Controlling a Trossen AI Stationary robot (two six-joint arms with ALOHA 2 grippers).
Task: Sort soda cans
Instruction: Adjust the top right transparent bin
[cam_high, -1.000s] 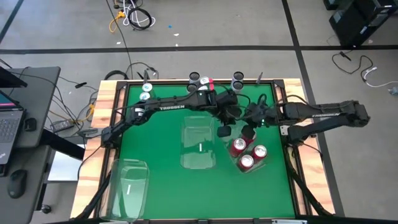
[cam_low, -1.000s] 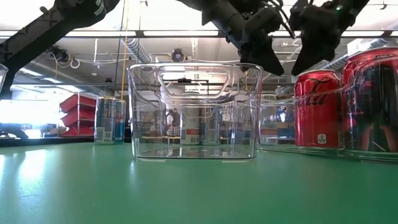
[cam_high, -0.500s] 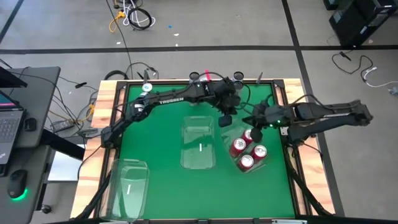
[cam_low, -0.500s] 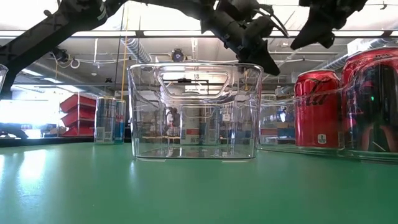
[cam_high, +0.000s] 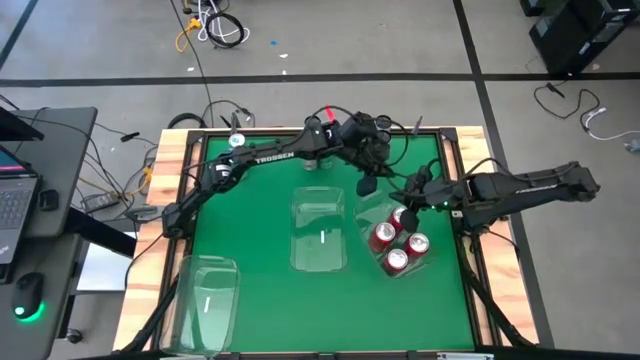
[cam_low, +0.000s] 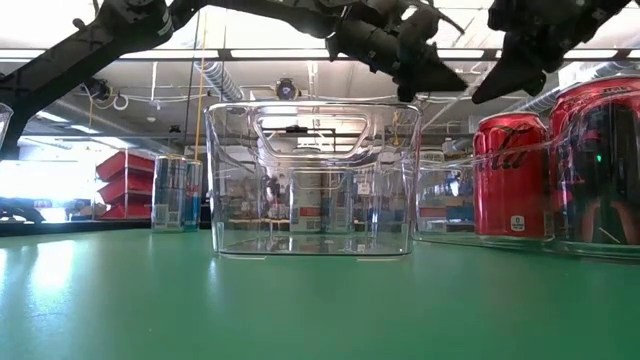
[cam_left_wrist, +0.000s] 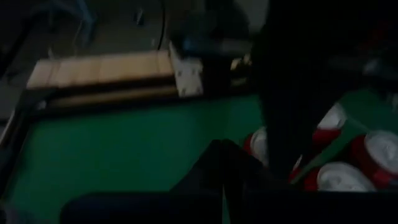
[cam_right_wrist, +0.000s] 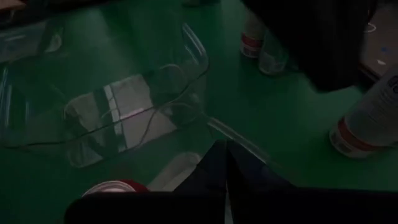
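Several red soda cans (cam_high: 396, 240) stand upright in a clear bin (cam_high: 372, 218) on the right of the green table; in the low view they show as red cans (cam_low: 512, 175). More cans (cam_high: 312, 126) stand along the far edge, with silver cans (cam_right_wrist: 367, 118) also in the right wrist view. My left gripper (cam_high: 367, 186) hangs shut above the gap between the middle bin and the red-can bin. My right gripper (cam_high: 408, 190) is shut above that bin's far end. Neither holds anything.
An empty clear bin (cam_high: 320, 232) sits mid-table, and another clear bin (cam_high: 207, 298) is near the left near corner. Silver-blue cans (cam_low: 180, 193) stand at the far left. A raised wooden frame (cam_high: 170, 175) borders the table. The two arms are close together above the far right.
My right gripper has turned a little above the far end of the red-can bin, and a red can now shows there where the gripper covered it. My left gripper has lifted, moved toward the far edge and tipped more level.
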